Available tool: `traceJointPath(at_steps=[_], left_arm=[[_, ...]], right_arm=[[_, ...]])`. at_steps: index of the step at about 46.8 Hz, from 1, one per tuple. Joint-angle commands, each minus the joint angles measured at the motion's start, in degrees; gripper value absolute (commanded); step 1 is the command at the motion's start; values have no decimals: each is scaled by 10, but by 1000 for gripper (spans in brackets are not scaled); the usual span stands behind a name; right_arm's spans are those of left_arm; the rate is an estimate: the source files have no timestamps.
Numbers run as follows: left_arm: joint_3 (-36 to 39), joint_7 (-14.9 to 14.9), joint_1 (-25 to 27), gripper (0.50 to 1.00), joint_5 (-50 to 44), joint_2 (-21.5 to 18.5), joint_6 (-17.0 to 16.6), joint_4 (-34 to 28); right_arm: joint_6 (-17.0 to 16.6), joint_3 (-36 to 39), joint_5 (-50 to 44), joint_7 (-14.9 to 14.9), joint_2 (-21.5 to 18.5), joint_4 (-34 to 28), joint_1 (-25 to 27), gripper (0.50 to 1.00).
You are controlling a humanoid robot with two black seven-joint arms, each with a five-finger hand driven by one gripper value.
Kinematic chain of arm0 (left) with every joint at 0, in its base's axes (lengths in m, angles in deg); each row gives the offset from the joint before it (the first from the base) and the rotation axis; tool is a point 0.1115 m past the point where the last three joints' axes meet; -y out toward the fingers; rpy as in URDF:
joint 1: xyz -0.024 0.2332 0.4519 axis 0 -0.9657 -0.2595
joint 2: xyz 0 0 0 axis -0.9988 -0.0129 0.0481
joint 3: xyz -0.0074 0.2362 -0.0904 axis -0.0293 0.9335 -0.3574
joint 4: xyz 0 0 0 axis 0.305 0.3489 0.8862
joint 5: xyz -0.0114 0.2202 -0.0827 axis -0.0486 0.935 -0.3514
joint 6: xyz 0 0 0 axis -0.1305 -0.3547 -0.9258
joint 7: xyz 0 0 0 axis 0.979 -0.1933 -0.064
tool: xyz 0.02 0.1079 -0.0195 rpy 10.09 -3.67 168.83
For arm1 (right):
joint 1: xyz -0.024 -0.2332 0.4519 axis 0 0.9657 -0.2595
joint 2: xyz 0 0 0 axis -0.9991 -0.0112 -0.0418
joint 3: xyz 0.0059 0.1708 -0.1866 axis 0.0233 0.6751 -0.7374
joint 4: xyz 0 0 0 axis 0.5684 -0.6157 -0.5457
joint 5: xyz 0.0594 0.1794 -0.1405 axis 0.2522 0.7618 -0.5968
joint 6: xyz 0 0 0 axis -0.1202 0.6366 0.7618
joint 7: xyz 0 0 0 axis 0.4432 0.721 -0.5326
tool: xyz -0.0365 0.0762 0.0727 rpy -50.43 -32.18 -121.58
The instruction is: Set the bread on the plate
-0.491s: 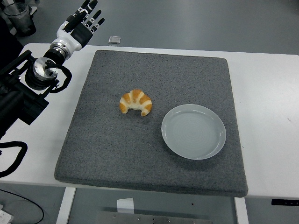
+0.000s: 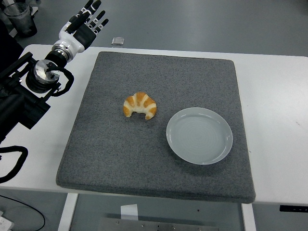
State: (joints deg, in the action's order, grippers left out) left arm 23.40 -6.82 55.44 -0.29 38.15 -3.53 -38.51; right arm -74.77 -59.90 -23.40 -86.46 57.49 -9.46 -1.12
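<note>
- My left hand (image 2: 85,21) is up past the far left corner of the mat (image 2: 96,159), fingers spread wide, holding nothing.
- The bread (image 2: 140,105) lies mid-mat (a croissant, lying crosswise), well apart from my hand, just left of the plate (image 2: 199,135).

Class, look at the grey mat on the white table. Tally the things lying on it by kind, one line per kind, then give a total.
Croissant: 1
Pale plate: 1
Total on the grey mat: 2
The left robot hand is off the mat, at its far left corner, holding nothing.
</note>
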Motion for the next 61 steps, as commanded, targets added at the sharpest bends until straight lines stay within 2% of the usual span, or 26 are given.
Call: traceJointPath(at_steps=[1, 7, 15, 24, 36, 41, 48, 53, 61], left_arm=[[-1, 0, 2, 1000, -4, 0, 0, 1], [2, 0, 2, 1000, -1, -4, 5, -1], [12, -1, -1, 1000, -2, -11, 44, 0], [11, -1, 2, 1000, -8, -12, 29, 7], [16, -1, 2, 1000, -1, -27, 38, -7], [57, -1, 9, 1000, 1, -46, 40, -22], [162, 0, 60, 1000, 6, -90, 39, -61], [201, 0, 91, 1000, 51, -103, 38, -70], [209, -1, 110, 1000, 213, -106, 38, -67]], right_arm=[[0, 0, 0, 0, 0, 0, 0, 932], [0, 0, 0, 0, 0, 0, 0, 932], [0, 0, 0, 0, 0, 0, 0, 932], [0, 0, -1, 0, 0, 0, 0, 932], [0, 0, -1, 0, 0, 0, 0, 932], [0, 0, 0, 0, 0, 0, 0, 932], [0, 0, 0, 0, 0, 0, 0, 932], [0, 0, 0, 0, 0, 0, 0, 932], [0, 0, 0, 0, 0, 0, 0, 932]])
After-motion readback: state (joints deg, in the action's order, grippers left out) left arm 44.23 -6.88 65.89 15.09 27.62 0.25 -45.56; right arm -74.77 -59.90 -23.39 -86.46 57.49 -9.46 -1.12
